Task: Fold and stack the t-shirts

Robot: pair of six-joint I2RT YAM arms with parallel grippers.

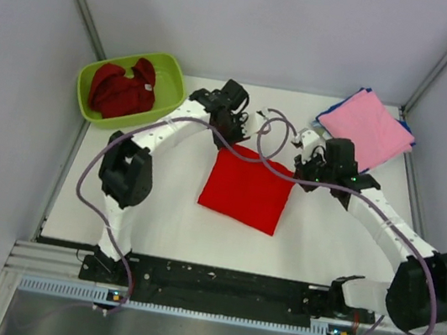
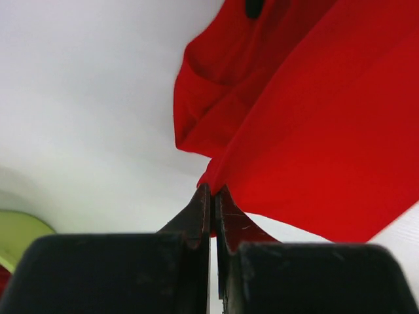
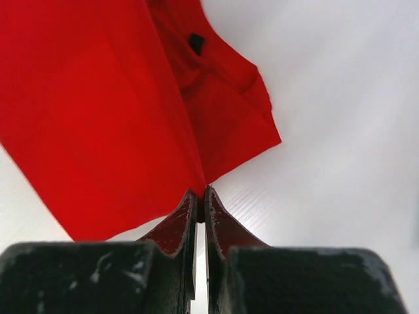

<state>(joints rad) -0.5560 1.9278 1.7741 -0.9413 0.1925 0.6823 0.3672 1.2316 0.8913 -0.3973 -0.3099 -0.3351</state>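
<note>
The bright red t-shirt (image 1: 247,190) lies near the middle of the bench (image 1: 157,208), already folded to a rough square, with one edge facing 6 o'clock. The left hand (image 2: 211,193) is pressed together on the corner at about 11 o'clock. The right hand (image 3: 200,196) is pinching the corner at about 2 o'clock in the same way. In both wrist views the fingertips meet with red cloth caught between them.

This looks like either one more fold towards the near edge or a lift to carry the shirt to the pile; the frames don't settle which. Either way, the two hands should probably rise together and stay level, with the far edge stretched just taut between them. Slack there would let the middle sag and the layers slide open. The left wrist view shows a loose inner fold (image 2: 203,98) beside the pinch, so that hand may not hold every layer — a slow first lift would show this.

At 1 to 2 o'clock a folded pink t-shirt (image 1: 366,126) rests on blue ones (image 1: 407,135), just beyond the right hand. That arm sits between the red shirt and the pile, so a carry there needs height over its edge. At 10 to 11 o'clock a lime-green tub (image 1: 174,66) holds a crumpled darker red t-shirt (image 1: 120,93), well apart from the work.
</note>
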